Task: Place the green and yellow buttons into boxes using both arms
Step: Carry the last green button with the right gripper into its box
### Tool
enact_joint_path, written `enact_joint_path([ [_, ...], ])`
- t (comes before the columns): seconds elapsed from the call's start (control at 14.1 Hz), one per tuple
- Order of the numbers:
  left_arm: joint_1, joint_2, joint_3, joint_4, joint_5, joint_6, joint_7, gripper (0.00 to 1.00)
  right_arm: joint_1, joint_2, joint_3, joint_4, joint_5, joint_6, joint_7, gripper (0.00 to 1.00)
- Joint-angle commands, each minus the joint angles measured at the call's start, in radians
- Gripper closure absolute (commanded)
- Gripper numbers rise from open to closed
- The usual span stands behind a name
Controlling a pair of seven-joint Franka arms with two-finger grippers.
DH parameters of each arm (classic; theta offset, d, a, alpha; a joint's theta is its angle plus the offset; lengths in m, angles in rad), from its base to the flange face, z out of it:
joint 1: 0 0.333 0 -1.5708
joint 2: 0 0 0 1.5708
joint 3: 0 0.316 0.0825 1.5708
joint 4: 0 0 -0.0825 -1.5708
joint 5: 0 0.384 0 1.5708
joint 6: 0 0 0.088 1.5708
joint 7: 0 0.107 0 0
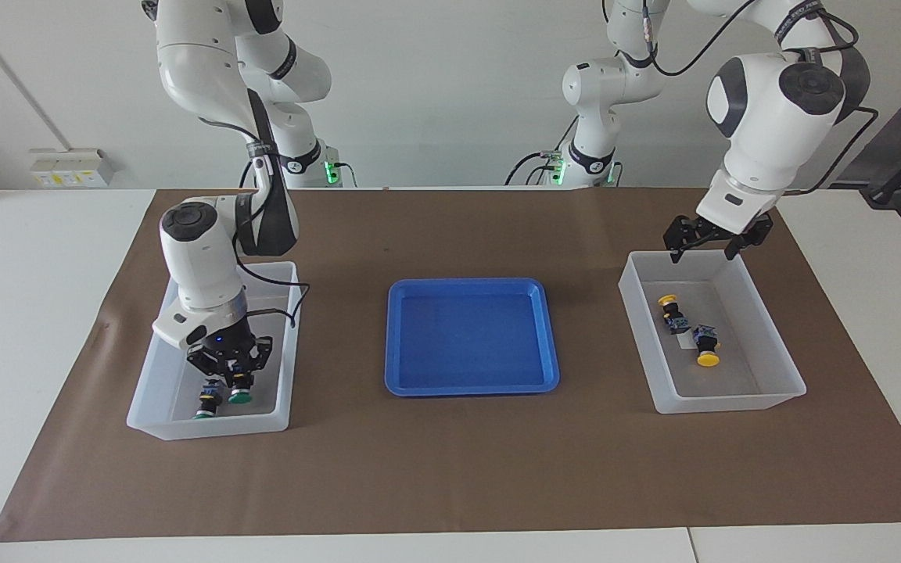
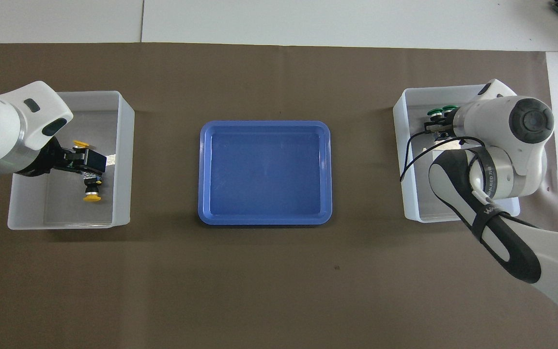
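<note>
Brown mat point(image 1: 450, 485) covers the counter point(image 1: 36, 313); 3 containers sit in a row across it.

Left gripper point(image 1: 712, 242) hangs raised over the middle of the box at the left arm's end point(image 1: 732, 403), fingers apart, holding nothing. In that box lie 2 yellow buttons, on their sides, almost touching end to end: one point(image 1: 670, 306) nearer the robots, the other point(image 1: 705, 346) farther out, cap pointing away from the robots.

Blue tray point(image 1: 472, 385) sits mid-counter between the 2 boxes, well apart from both.

Right gripper point(image 1: 231, 374) is down inside the box at the right arm's end point(image 1: 208, 426), at the part of it farther from the robots, fingers clamped on a green button point(image 1: 242, 393) with its cap pointing away from the robots. Cannot tell whether the cap touches the box floor. A 2nd green button point(image 1: 206, 403) lies just beside it, toward the right arm's end of the counter. In the overhead view the 2 green caps show side by side by the gripper.
</note>
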Motion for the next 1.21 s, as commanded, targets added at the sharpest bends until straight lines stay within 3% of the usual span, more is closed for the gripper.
enact_joint_path([
  [0.0, 0.009, -0.027, 0.018, 0.062, -0.036, -0.092, -0.005, 0.0, -0.03, 0.002, 0.012, -0.003, 0.018, 0.028, 0.031, 0.12],
  [0.07, 0.011, -0.027, 0.029, 0.088, -0.047, -0.123, -0.004, 0.0, -0.03, 0.002, 0.014, -0.001, 0.018, 0.028, 0.057, 0.0],
  [0.35, 0.018, -0.014, 0.044, 0.214, -0.053, -0.22, 0.005, 0.0, -0.022, -0.04, 0.014, 0.016, 0.017, -0.015, 0.098, 0.0],
  [0.5, 0.05, -0.008, 0.034, 0.233, -0.053, -0.235, 0.018, 0.0, -0.014, -0.098, 0.019, 0.034, 0.018, -0.116, 0.099, 0.0],
  [0.71, -0.049, -0.019, 0.13, 0.215, -0.052, -0.234, 0.065, 0.0, -0.01, -0.21, 0.022, 0.04, 0.061, -0.292, 0.098, 0.0],
  [0.99, -0.058, -0.043, 0.13, 0.17, -0.053, -0.235, 0.064, 0.0, 0.018, -0.372, 0.023, 0.051, 0.132, -0.542, 0.098, 0.0],
  [1.13, -0.055, -0.056, 0.129, 0.153, -0.058, -0.225, 0.061, 0.0, 0.033, -0.411, 0.023, 0.1, 0.15, -0.657, 0.096, 0.0],
])
